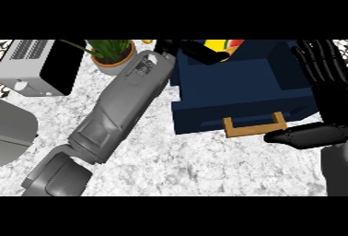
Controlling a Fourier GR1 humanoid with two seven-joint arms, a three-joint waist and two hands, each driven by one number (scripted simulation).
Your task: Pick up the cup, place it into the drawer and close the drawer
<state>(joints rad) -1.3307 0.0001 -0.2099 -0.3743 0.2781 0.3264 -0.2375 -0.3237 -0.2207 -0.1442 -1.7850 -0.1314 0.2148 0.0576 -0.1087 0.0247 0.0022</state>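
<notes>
Cup (224,45) colours show only as a small patch of yellow with red and a touch of green, up at the far edge of the drawer (238,87), and most of its shape is hidden behind the left hand (194,50). That black hand reaches in over the drawer's far left corner, with its fingers curled toward the cup; whether they actually close round it cannot be told, since the contact is hidden. Its grey forearm (115,110) runs diagonally from the lower left across the marbled white counter (204,170). The drawer is dark blue, pulled open, with a tan wooden handle (253,126) on its front face, and its inside looks bare apart from the cup and the hand at its far end. The right hand (323,92) stands at the drawer's right side, fingers straight and pointing away from the robot, thumb stretched leftward just beside the handle's right end; it holds nothing. A potted plant (112,53) in a pale pot sits on the counter left of the drawer, near the left wrist. Further left is a grey and black appliance (37,67), and a grey curved object (14,133) shows at the left edge
</notes>
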